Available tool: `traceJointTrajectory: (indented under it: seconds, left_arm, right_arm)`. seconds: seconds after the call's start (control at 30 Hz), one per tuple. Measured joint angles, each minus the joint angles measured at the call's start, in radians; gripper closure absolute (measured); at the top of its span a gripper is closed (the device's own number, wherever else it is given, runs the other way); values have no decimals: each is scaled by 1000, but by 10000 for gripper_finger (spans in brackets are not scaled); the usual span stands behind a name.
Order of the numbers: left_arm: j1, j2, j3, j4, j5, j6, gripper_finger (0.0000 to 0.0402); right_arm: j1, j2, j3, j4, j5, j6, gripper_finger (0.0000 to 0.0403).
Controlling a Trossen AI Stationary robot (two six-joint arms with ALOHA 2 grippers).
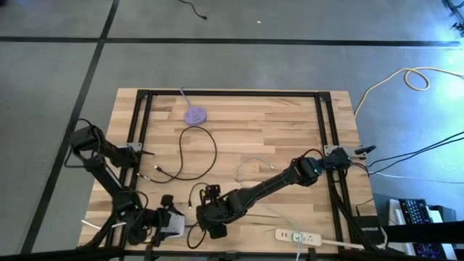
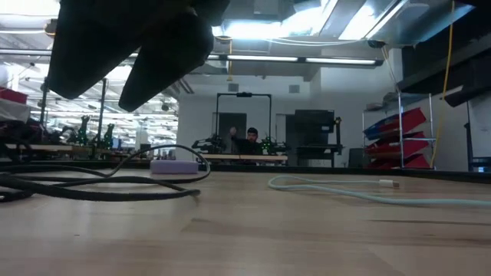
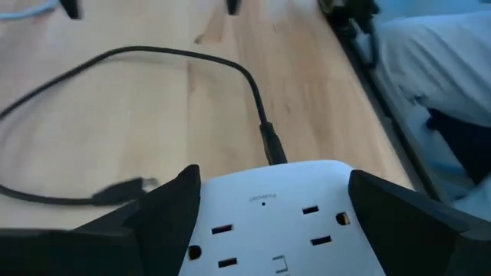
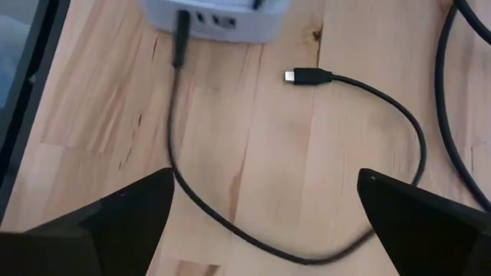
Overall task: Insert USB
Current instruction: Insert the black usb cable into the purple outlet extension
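Observation:
A white outlet block [image 3: 268, 222] sits between the fingers of my left gripper [image 3: 274, 178] near the table's front edge, left of centre [image 1: 174, 222]. A black cable [image 4: 414, 138] is plugged into the block's far end [image 3: 270, 147]. It loops over the wood and ends in a free USB plug [image 4: 298, 75] lying on the table. My right gripper [image 4: 261, 192] hangs open above this loop, just right of the block [image 1: 212, 223], with nothing between its fingers. My left gripper pinches the white block between its two fingers, one on each long side [image 3: 201, 201]. The fingers lie along the block and slant down toward its cabled end. The outlet face points up. Whether the block rests on the table does not show.
A purple puck-shaped hub [image 1: 194, 114] lies at the far middle, and a second black cable [image 1: 197, 154] runs across the centre. A pale cable [image 1: 254, 165] and a white power strip [image 1: 297, 235] lie to the right. Dark frame rails [image 1: 138, 123] border the tabletop.

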Motion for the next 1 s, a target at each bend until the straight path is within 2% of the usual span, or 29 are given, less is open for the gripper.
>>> traceJointTrajectory:
  seconds: [0.17, 0.4, 0.53, 0.63, 0.8, 0.87, 0.93, 1.0]
  left_arm:
    - [-94, -73, -1, -65, 15, -113, 88]
    - [-187, -183, -2, -358, 19, -391, 88]
    - [-206, -224, -2, -421, 25, -506, 88]
    - [-186, -258, -1, -401, -72, -488, 88]
    - [-132, -286, 1, -417, -341, -289, 88]
    - [-96, -286, 1, -512, -404, -338, 88]
    - [-45, -288, 1, -669, -369, -450, 88]
    - [9, -287, 1, -854, -256, -566, 88]
  right_arm:
    - [0, 0, 0, -2, -12, -3, 13]
    - [0, 0, 0, -5, -22, -28, 13]
    - [0, -4, 13, -95, -7, -26, 13]
    - [3, -41, 11, -143, 101, -1, 13]
    - [3, -104, 18, -176, 314, 5, 13]
    - [0, -105, 16, -177, 394, 7, 13]
    - [0, -105, 14, -188, 441, 27, 13]
    - [-4, -109, -3, -185, 447, 36, 13]
